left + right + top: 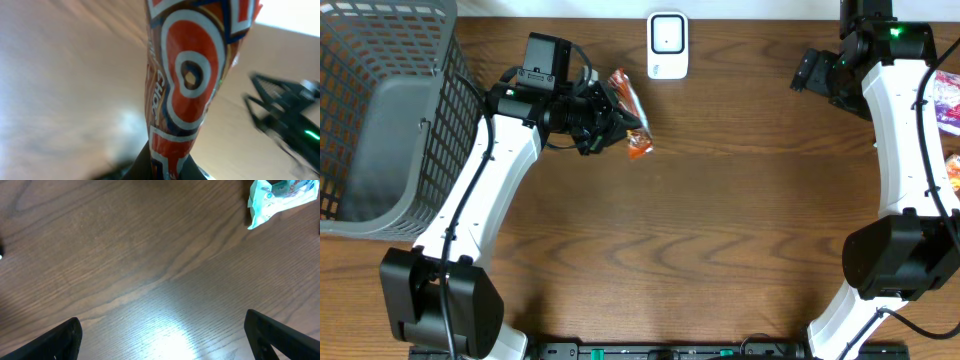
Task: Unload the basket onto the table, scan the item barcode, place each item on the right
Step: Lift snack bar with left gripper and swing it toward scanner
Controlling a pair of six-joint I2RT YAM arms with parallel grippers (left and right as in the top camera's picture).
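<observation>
– Snack packet (630, 120): far side of the table (720, 220), left of centre, just near-left of the white scanner (667, 45). The left gripper (608, 122) has it pinched, jaws pressed together on one end.

– Agreed. On the left wrist view the orange-and-white film fills a strip down the middle of the frame and the rest of the packet runs away from the jaws. How does it handle?

– Light, I judge. It is thin glossy film, soft and crinkly, so it probably flops and twists. It looks slick too, so a flat sealed end is the safest hold. A grip on the puffed middle may crush what is inside.

– Barcode?

– None showing in any view, so I cannot tell which face carries it. The packet may need turning toward the scanner.

– Right gripper (810, 72)?

– Spread wide, holding nothing, over bare wood at far right. A teal packet (280, 197) lies beyond it. The grey basket (380, 60) sits far left.
</observation>
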